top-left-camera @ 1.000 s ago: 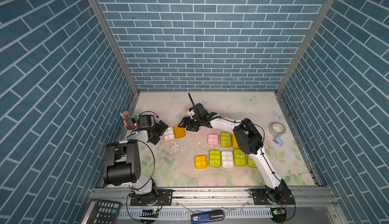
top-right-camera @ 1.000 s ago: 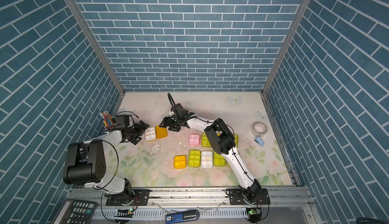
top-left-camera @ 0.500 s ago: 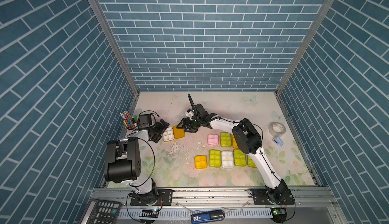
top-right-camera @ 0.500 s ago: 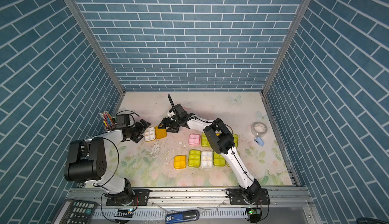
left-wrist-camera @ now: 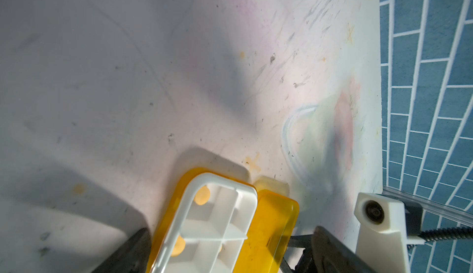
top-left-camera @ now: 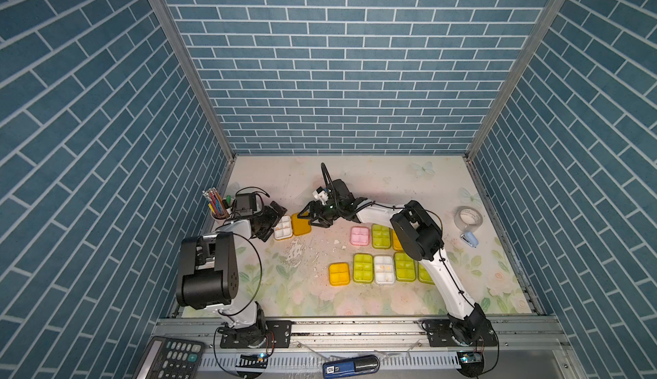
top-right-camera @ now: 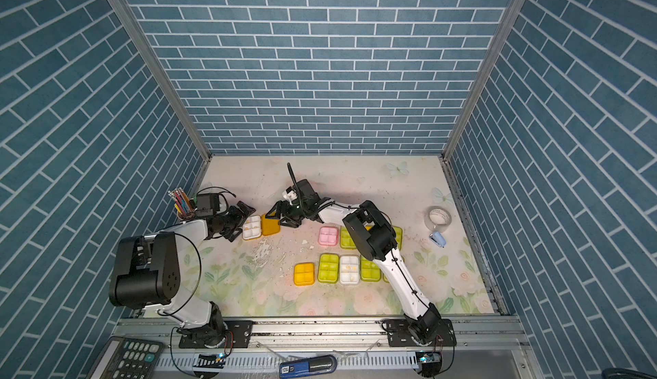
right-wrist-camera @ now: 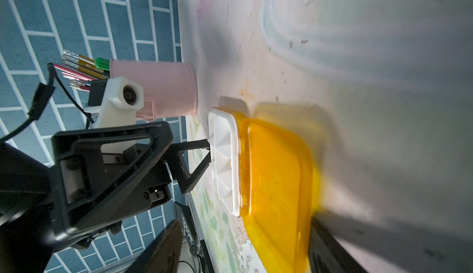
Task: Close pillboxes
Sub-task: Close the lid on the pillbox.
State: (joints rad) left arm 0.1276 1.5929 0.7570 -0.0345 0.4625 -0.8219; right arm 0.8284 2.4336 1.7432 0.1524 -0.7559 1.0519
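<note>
An open pillbox lies at the back left: its white tray [top-left-camera: 283,232] [top-right-camera: 251,232] [left-wrist-camera: 212,228] [right-wrist-camera: 225,161] has the orange lid [top-left-camera: 300,224] [top-right-camera: 271,225] [left-wrist-camera: 268,230] [right-wrist-camera: 276,182] folded out flat beside it. My left gripper [top-left-camera: 274,225] [top-right-camera: 241,224] [left-wrist-camera: 230,259] is open at the tray's outer side, fingers straddling it. My right gripper [top-left-camera: 310,219] [top-right-camera: 279,220] [right-wrist-camera: 243,253] is open at the lid's far edge, with the lid between its fingers. Several shut pillboxes sit mid-table, among them a pink one [top-left-camera: 359,235] and an orange one [top-left-camera: 338,273].
A pink cup of pencils [top-left-camera: 217,210] [right-wrist-camera: 158,92] stands behind the left gripper by the wall. A tape roll [top-left-camera: 468,217] and a blue stapler [top-left-camera: 470,239] lie at the right. White crumbs [top-left-camera: 297,252] are scattered mid-table. A calculator [top-left-camera: 170,359] rests on the front rail.
The left arm has shifted slightly at the tray. The right gripper and the open pillbox stay where they were.
</note>
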